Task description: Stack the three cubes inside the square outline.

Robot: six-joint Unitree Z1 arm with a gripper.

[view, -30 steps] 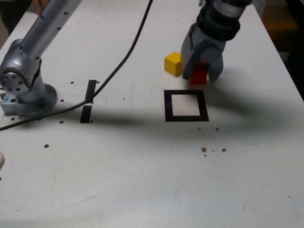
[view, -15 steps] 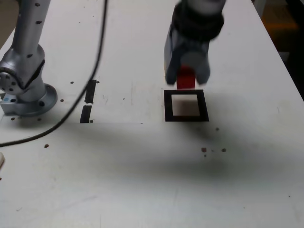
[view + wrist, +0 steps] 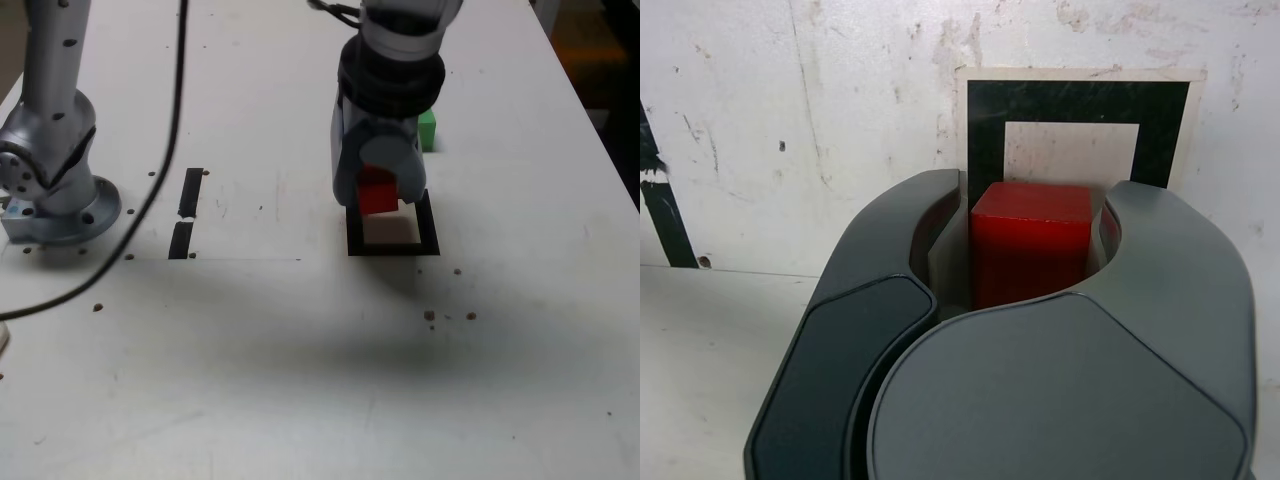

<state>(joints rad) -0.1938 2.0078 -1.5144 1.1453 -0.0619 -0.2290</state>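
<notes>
Your arm (image 3: 400, 50) reaches down at upper centre, gripper (image 3: 378, 195) clamped on one red cube (image 3: 377, 193) above the square outline (image 3: 392, 224); one green cube (image 3: 427, 130) behind.

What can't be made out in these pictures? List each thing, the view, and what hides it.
- Yellow cube: in neither view; possibly behind the arm.
- Green cube: exterior view, partly hidden by the gripper; absent from the wrist view.
- Red cube: upper part hidden by the jaws shut on it in the exterior view, lower part in the wrist view; whether it touches the table is unclear.
- Square outline: exterior view, far side covered by the gripper; wrist view, near side.
</notes>
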